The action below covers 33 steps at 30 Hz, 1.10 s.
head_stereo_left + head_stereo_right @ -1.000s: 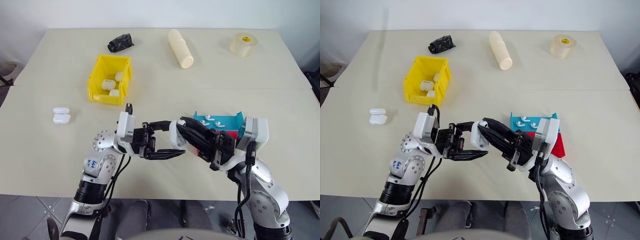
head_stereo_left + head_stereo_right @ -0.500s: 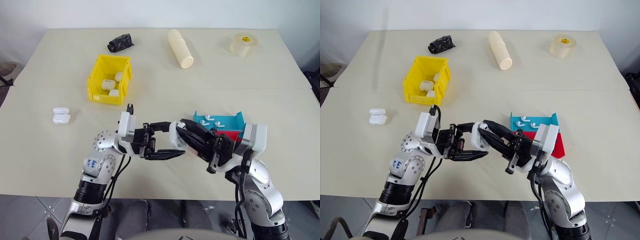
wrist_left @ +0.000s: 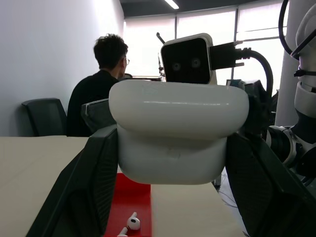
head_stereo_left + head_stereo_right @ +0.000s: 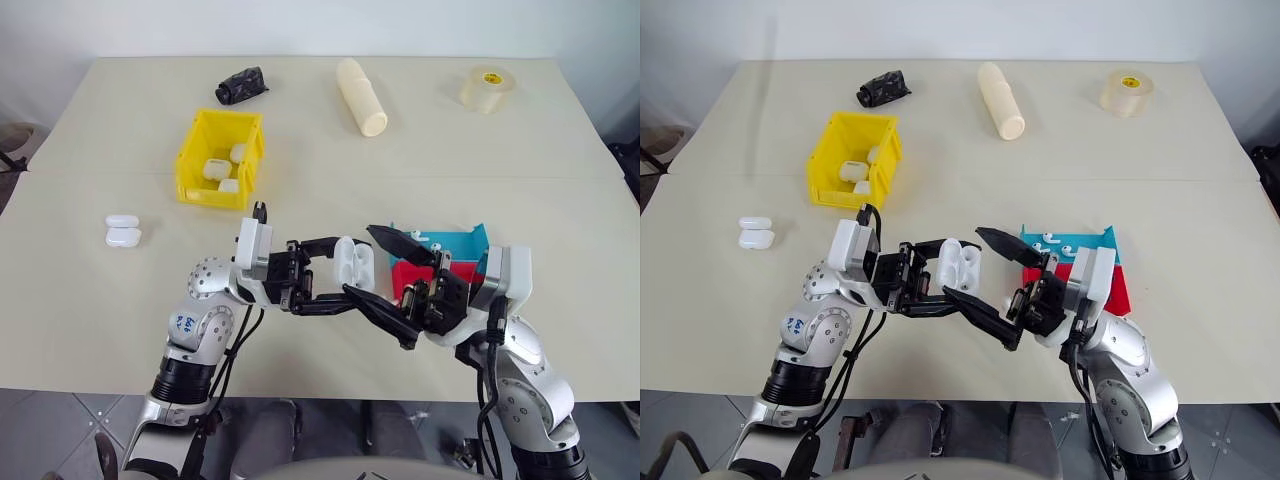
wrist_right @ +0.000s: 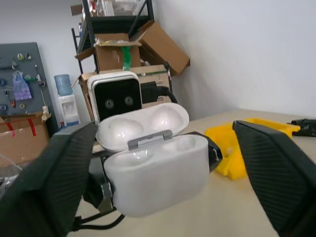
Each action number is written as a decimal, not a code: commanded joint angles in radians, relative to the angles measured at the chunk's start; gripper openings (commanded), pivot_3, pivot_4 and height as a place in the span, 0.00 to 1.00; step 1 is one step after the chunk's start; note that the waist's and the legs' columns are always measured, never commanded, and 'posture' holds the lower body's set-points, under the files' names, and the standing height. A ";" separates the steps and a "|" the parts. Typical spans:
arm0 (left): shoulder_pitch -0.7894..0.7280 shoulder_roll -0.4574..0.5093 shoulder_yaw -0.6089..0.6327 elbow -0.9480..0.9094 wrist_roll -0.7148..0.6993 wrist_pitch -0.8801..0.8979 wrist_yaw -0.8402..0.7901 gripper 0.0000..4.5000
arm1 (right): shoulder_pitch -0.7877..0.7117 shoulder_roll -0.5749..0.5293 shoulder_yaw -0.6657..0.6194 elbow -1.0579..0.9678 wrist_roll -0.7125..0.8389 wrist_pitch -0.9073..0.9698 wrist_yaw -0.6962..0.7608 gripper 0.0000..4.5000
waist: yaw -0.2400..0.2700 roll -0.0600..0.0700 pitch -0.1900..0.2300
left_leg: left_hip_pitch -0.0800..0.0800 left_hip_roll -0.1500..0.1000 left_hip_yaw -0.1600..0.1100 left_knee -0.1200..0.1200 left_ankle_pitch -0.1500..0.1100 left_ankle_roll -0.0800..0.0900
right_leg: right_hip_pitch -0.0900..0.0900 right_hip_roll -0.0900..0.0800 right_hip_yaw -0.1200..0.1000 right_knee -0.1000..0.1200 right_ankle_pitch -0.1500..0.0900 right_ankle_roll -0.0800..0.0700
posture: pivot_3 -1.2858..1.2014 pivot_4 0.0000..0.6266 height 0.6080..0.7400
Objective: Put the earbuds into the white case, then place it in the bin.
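My left gripper (image 4: pixel 343 274) is shut on the white case (image 4: pixel 352 262), holding it above the table's front middle. The case's lid stands open (image 5: pixel 148 123); I cannot tell what lies inside. My right gripper (image 4: pixel 360 262) is open wide, with one finger above the case and one below it, neither touching it. Several earbuds (image 4: pixel 420 240) lie in a blue tray (image 4: pixel 462 242) just to the right. The yellow bin (image 4: pixel 195 158) sits at the back left with white cases in it.
A red tray (image 4: pixel 408 276) lies beside the blue one. One more white case rests on the table at the left. A black object (image 4: pixel 240 84), a cream roll (image 4: pixel 362 97) and a tape roll (image 4: pixel 487 88) line the far edge. A person (image 3: pixel 101 94) sits in the background.
My right gripper's fingers have spread wide apart from a nearly shut stance at the case. The case now shows with its lid open. The left arm has kept still.
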 commanded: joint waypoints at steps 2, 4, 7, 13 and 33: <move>-0.008 -0.004 0.007 -0.030 -0.025 -0.023 -0.004 0.62 | 0.019 -0.047 -0.072 -0.002 0.017 0.020 -0.002 0.99 | 0.001 0.000 0.000 | 0.000 0.000 0.000 0.000 0.000 0.000 | 0.000 0.000 0.000 0.000 0.000 0.000 | 0.52 0.24 1.00; 0.006 0.009 0.014 -0.021 -0.014 -0.034 -0.009 0.62 | 0.041 -0.080 -0.117 0.004 0.015 0.014 0.010 0.99 | 0.001 0.000 0.000 | 0.000 0.000 0.000 0.000 0.000 0.000 | 0.000 0.000 0.000 0.000 0.000 0.000 | 0.52 0.24 1.00; 0.027 0.026 0.020 -0.013 0.001 -0.054 -0.014 0.62 | 0.073 -0.137 -0.201 0.016 0.020 0.006 0.032 0.99 | 0.002 0.000 0.000 | 0.000 0.000 0.000 0.000 0.000 0.000 | 0.001 0.000 0.000 0.000 0.000 0.000 | 0.52 0.24 1.00; 0.060 0.042 0.018 -0.016 0.009 -0.087 -0.018 0.62 | 0.192 -0.313 -0.437 0.150 -0.034 -0.053 0.192 0.99 | 0.005 0.000 0.000 | 0.000 -0.001 0.001 -0.001 0.000 0.000 | 0.001 0.000 0.000 -0.002 0.000 0.000 | 0.52 0.24 1.00; 0.065 0.021 0.011 0.032 0.046 -0.180 0.010 0.62 | 0.211 -0.528 -0.475 0.284 -0.162 0.060 0.270 0.99 | 0.000 0.002 0.000 | 0.002 0.002 0.004 0.000 0.000 0.000 | 0.002 0.001 0.001 -0.002 0.000 0.000 | 0.52 0.24 1.00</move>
